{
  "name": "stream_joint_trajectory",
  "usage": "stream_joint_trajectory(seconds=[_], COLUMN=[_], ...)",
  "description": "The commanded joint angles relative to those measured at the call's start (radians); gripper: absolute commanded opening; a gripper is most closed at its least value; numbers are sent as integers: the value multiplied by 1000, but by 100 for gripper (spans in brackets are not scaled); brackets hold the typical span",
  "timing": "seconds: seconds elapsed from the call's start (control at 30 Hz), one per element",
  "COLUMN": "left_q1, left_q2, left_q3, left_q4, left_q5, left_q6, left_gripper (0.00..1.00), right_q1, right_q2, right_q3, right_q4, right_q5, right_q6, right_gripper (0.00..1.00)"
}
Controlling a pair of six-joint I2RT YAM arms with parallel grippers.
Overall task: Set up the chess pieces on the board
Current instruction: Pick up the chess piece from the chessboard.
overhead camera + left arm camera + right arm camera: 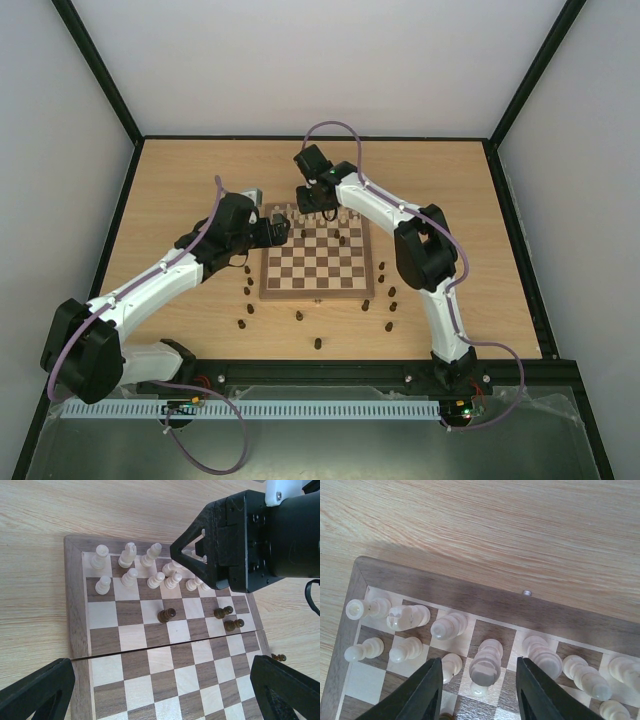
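1. The right pincer (481, 692) hangs over the far edge of the board (445, 587). Its jaws stand apart, one on each side of a tall cream piece (485, 664). A sliver of board shows on both sides of the piece, so nothing is clamped.
2. That piece stands among the other cream pieces (449, 626), which crowd the two far rows. Its neighbours stand just beside it on both sides, so the jaws have little room.
3. The pieces are turned wood, so they are probably very light, stiff and smooth. They are unlikely to break, but their rounded profile could slip out of a slanted grip. The tall ones have narrow bases and look top-heavy, so a nudge from a jaw could well topple one into the next.
4. The best hold is likely on the waist, below the head. The jaws should come straight down, square to the stem, and open only a little wider than it. Gripping the knob on top risks the piece swinging, and gripping near the base means reaching in between neighbours.
5. The left pincer (160, 697) is spread wide and holds nothing. It hovers above the left side of the board.
6. Three dark pieces (166, 614) sit on mid-board squares near the cream rows, and I cannot tell whether they are upright or tipped. More of them lie scattered on the surface (470, 200) off the board's near edge and both sides, so most of that set appears unplaced.
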Motion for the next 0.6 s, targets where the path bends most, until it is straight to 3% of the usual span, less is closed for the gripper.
stream_joint_trajectory(seconds=[0.0,0.13,0.57], left_q1=[8,10,13], left_q2=[-18,-26,-92], left_q3=[-9,-10,-22], left_q4=[19,18,12], left_q5=[7,3,-31], left_q6=[-3,-5,-21], left_gripper=[99,99,99], right_q1=[9,15,77], right_q2=[-73,-129,-180], right_q3=[-25,-84,-232], right_q4=[-29,-19,47], right_q5=[24,48,60], right_q6=[2,12,44], right_gripper=[43,47,36])
